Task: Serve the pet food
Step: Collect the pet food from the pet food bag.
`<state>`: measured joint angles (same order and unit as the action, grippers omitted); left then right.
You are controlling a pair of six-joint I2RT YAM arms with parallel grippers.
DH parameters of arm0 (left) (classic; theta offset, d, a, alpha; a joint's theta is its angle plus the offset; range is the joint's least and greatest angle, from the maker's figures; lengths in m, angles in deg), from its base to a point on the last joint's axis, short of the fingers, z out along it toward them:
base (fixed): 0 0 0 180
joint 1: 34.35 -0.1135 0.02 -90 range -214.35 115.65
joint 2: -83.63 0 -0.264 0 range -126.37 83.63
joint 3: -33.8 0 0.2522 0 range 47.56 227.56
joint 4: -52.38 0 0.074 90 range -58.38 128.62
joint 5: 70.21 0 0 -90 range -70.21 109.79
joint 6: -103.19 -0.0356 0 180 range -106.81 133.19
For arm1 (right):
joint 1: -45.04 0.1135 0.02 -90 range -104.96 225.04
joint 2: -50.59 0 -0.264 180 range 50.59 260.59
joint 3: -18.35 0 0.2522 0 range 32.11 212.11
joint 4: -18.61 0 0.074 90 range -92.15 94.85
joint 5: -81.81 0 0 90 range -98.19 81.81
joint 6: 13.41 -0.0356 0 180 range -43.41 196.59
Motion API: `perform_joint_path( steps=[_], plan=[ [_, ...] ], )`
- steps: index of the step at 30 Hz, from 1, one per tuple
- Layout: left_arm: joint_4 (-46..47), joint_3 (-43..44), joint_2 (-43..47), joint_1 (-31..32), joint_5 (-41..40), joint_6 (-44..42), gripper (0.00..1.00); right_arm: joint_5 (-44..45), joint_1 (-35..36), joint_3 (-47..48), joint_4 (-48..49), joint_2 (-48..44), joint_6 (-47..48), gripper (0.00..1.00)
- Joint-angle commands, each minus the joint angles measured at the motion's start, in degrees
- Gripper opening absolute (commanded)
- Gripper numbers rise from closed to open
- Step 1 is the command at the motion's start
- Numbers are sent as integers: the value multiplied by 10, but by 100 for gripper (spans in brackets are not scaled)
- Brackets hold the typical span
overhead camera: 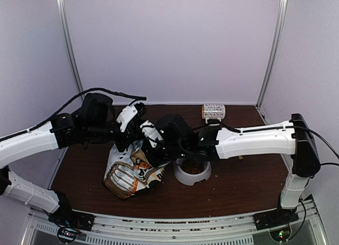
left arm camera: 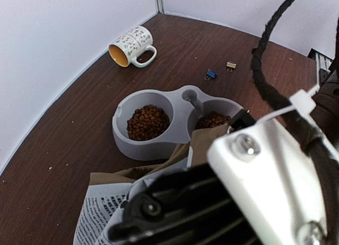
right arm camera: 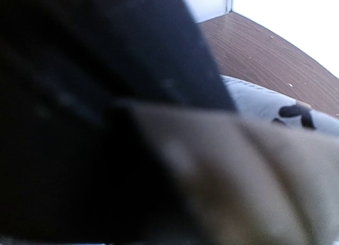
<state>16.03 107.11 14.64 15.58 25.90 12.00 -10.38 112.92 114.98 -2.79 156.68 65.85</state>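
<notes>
Kibble heaped in both wells of grey double bowl, just right of printed dog-food bag. Left gripper reaches in from left, elbow low, pinched closed on bag's top edge. Right gripper, forearm stretched level across bowl, likewise clamped on bag top.

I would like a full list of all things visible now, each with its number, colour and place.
pet food: two heaps, reddish-brown, one in each bowl compartment
double bowl: one, grey, mid-table
paper bag: one, tan with white and black print, left of the bowl
mug: one, white patterned, on its side, far edge
binder clips: two, blue and gold, right of the bowl
table: one, dark brown
left gripper: black and white, shut on bag top
right gripper: likewise
</notes>
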Motion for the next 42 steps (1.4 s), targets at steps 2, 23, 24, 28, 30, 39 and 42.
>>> perform_joint_path(
  steps=[2, 23, 24, 28, 30, 39, 42],
  plan=[
    [21, 8, -3, 13, 44, 1, 0, -111, 9, -43, 93, -10, -15, 0],
    [25, 3, 26, 13, -2, -3, 0, -90, -16, -190, 253, -148, -95, 0],
    [25, 2, 29, 13, -6, -4, 0, -85, -17, -197, 251, -155, -96, 0],
    [28, -1, 39, 13, -25, -5, 0, -69, -21, -220, 238, -184, -98, 0],
    [28, -2, 44, 13, -37, -7, 0, -64, -23, -233, 234, -197, -102, 0],
    [29, -7, 66, 13, -82, -15, 0, -48, -35, -304, 246, -264, -139, 0],
    [31, -8, 69, 13, -86, -16, 0, -37, -36, -328, 259, -282, -148, 0]
  ],
)
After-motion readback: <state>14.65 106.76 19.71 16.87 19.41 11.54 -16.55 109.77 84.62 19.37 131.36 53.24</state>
